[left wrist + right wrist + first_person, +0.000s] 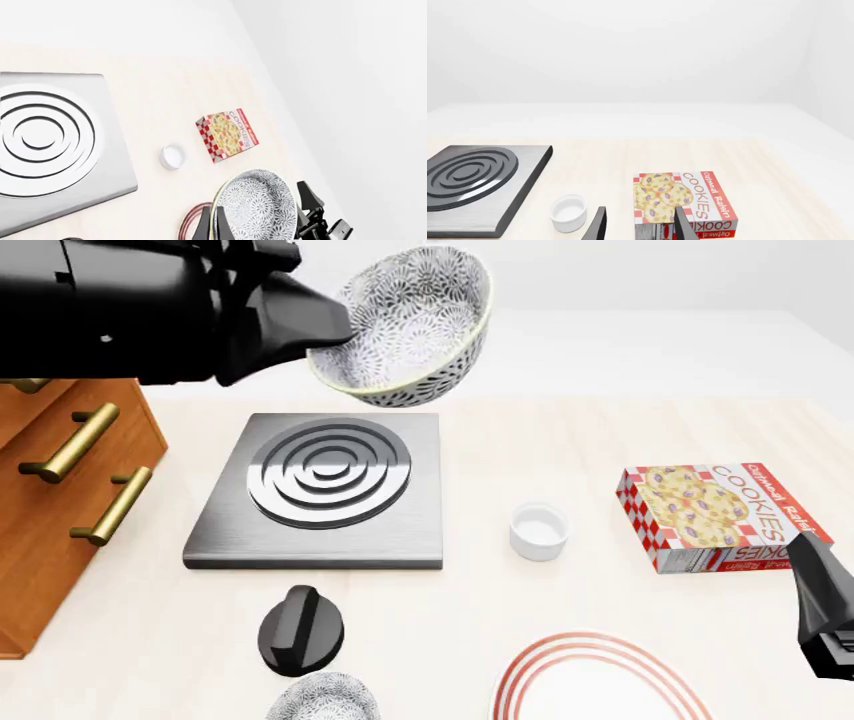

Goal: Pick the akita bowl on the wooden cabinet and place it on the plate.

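The akita bowl (407,325) is held up high in the air by the left gripper (320,335), above the far edge of the stove slab (327,490). The bowl is tipped over on its side, so its open mouth is turned toward the camera and a bit to the left in the front view, and its round bottom is turned away to the right. Being round, it has no long side. Its rim is pinched between the left fingers (212,227), with one finger inside the bowl and one outside. In the left wrist view the bowl (259,206) is seen right in front of the camera.

The wooden cabinet (60,505) is seen at the left of the table (534,430), with brass handles on its drawers. The plate (601,685) is seen at the near edge, well apart from the bowl. A twin bowl (320,700) is set near a black knob (300,630). A small white cup (539,530) is placed between the slab and a cookie box (721,515).

The right gripper (639,225) is low off the near right side of the cookie box, and its fingers are spread apart with nothing between them.
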You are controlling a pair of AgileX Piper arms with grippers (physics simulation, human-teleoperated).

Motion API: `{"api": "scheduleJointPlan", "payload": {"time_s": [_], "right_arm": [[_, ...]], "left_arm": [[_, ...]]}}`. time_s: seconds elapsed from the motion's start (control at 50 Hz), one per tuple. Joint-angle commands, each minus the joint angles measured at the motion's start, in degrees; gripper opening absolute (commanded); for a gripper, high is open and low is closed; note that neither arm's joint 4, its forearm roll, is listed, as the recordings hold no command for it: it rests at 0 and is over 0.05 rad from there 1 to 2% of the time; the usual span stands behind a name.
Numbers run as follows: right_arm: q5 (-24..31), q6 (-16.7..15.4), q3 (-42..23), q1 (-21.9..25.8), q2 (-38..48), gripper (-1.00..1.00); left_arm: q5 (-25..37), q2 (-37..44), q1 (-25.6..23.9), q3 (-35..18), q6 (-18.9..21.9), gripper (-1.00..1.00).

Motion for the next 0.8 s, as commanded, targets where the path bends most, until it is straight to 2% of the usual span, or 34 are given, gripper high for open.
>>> {"api": "scheduleJointPlan", "payload": {"time_s": [0.02,0.38,0.58,0.8], "right_arm": [[0.0,0.0,0.0,0.0,0.0,1.00],[0.0,0.0,0.0,0.0,0.0,1.00],[0.0,0.0,0.0,0.0,0.0,1.00],[0.0,0.0,0.0,0.0,0.0,1.00]], "left_arm": [[-0.4,0.5,-3.2,0.4,0.7,-1.00],[-1.8,3.7,-6.9,1.7,1.2,-1.00],[-2.0,6.6,-9.6,0.4,1.4,-1.00],[-3.3,8.3,-10.7,1.0,1.2,-1.00]]}}
